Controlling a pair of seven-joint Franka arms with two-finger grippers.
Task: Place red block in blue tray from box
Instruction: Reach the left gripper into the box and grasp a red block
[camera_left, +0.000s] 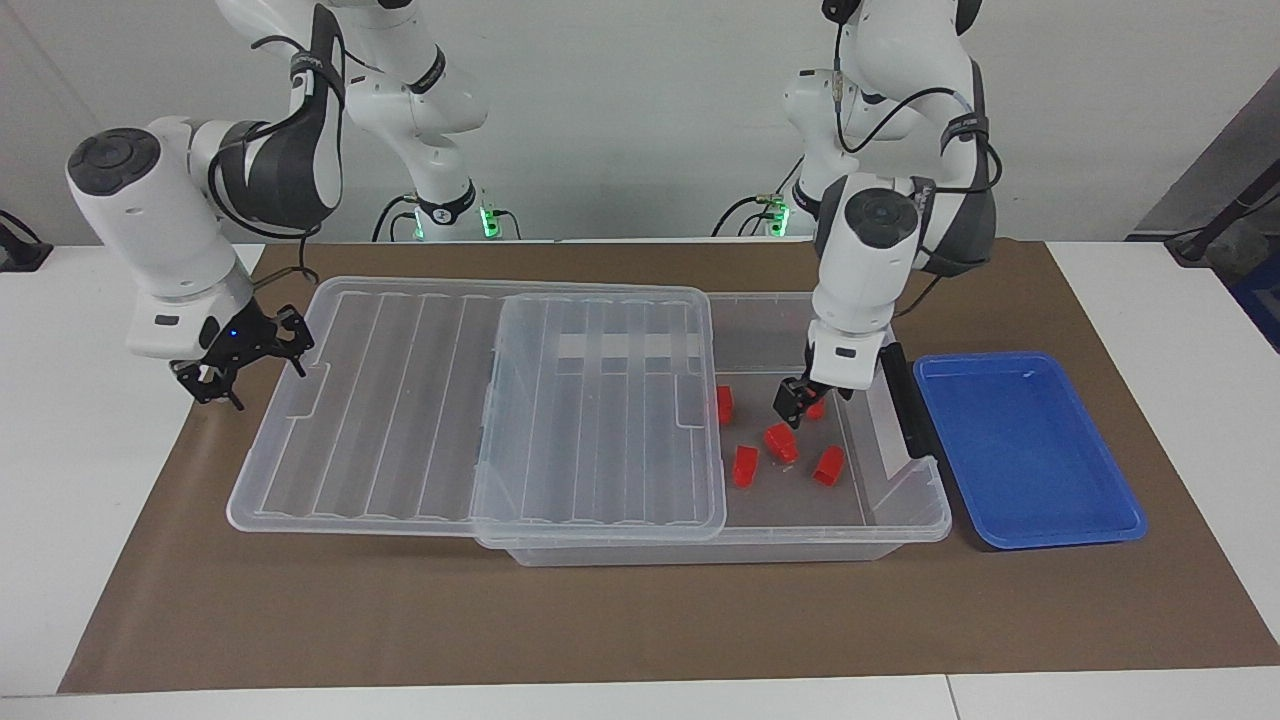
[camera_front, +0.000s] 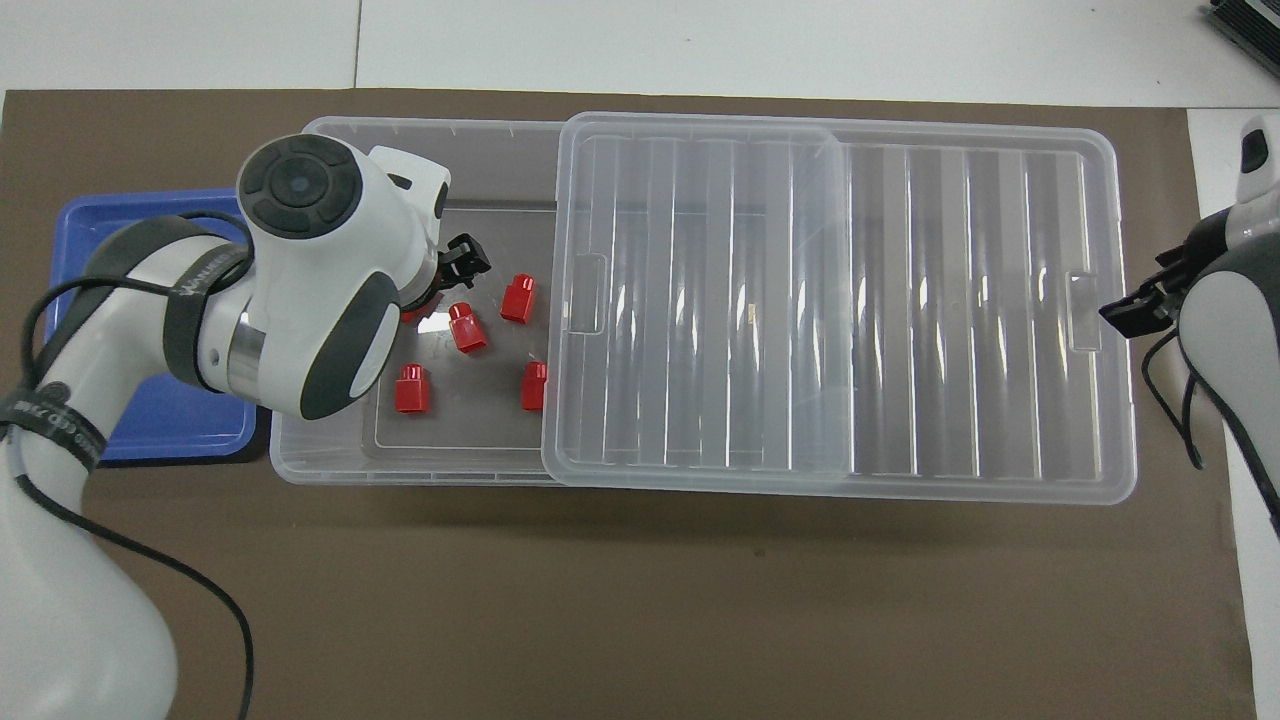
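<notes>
Red block (camera_left: 812, 404) under your left claw (camera_left: 797, 402) in the box (camera_left: 850, 515), jaws spread, right claw (camera_left: 243, 358) at the lid's (camera_left: 400, 400) end, can't tell its grip
</notes>
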